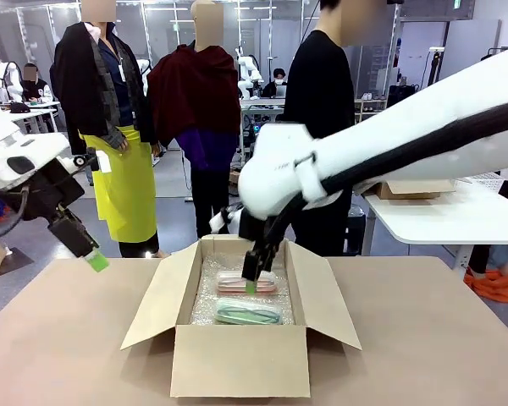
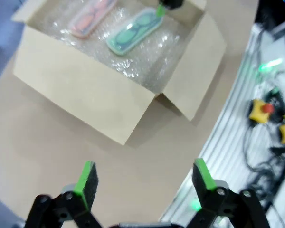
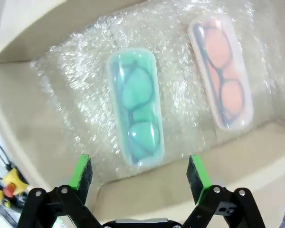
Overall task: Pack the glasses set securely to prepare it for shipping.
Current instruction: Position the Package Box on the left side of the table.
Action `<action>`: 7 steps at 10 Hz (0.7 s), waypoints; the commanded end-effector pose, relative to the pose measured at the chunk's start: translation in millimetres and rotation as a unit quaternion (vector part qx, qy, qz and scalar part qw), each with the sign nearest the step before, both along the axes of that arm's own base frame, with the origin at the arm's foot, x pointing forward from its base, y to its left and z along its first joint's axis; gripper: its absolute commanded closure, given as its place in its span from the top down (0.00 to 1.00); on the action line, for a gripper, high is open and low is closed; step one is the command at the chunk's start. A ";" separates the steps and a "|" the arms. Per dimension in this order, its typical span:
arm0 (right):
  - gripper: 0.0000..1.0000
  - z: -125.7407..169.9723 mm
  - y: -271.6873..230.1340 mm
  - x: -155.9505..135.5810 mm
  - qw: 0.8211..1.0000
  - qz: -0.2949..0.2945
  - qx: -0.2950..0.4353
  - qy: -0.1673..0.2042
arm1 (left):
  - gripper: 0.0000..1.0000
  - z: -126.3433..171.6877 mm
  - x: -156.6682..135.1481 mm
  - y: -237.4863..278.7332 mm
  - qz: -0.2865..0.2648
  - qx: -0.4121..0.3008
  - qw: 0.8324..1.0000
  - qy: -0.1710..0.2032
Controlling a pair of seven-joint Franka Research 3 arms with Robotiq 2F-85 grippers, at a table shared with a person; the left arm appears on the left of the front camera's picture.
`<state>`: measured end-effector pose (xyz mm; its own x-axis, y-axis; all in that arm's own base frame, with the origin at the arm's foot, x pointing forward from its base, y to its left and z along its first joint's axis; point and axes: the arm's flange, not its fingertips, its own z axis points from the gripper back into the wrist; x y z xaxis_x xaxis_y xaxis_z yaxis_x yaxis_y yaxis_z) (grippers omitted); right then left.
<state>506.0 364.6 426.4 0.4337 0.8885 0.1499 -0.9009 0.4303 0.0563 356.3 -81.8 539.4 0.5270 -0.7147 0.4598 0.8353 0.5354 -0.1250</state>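
Observation:
Inside the open cardboard box (image 1: 237,359) lie two translucent glasses cases on bubble wrap (image 3: 180,95). The mint green case (image 1: 248,312) (image 3: 135,111) (image 2: 134,30) lies nearer the box's front wall; the pink case (image 1: 245,283) (image 3: 221,78) (image 2: 87,19) lies behind it. My right gripper (image 1: 251,283) (image 3: 140,173) hangs open inside the box just above the cases, holding nothing. My left gripper (image 1: 97,262) (image 2: 145,183) is open and empty, raised over the table left of the box.
The box's four flaps (image 1: 157,296) stand open outward. A person in black (image 1: 326,93) stands behind the box at the table's far side. The brown table (image 1: 423,338) lies bare around the box. A white table (image 1: 457,211) stands at the back right.

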 end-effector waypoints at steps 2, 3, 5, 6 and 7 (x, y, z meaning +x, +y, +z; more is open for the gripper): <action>1.00 42.3 -66.0 -52.0 0.993 -0.093 0.058 -0.036 | 1.00 -6.0 44.1 20.3 0.059 -0.103 0.987 0.110; 1.00 57.6 -86.9 -58.3 0.988 -0.130 0.064 -0.052 | 1.00 -16.3 57.7 27.9 0.072 -0.138 0.979 0.135; 1.00 79.9 -130.5 -78.0 0.972 -0.213 0.061 -0.077 | 1.00 -48.0 87.5 37.2 0.094 -0.207 0.957 0.179; 1.00 88.3 -154.9 -88.0 0.964 -0.247 0.070 -0.074 | 1.00 -63.4 100.6 47.0 0.097 -0.237 0.946 0.198; 1.00 90.9 -179.5 -96.8 0.953 -0.285 0.077 -0.071 | 1.00 -79.4 111.7 59.3 0.103 -0.268 0.932 0.221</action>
<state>425.0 193.6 521.9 0.7577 0.5539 0.3451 -0.6033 0.7961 0.0468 452.3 -33.6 462.9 0.8401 -0.3292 0.4312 0.5424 0.4996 -0.6755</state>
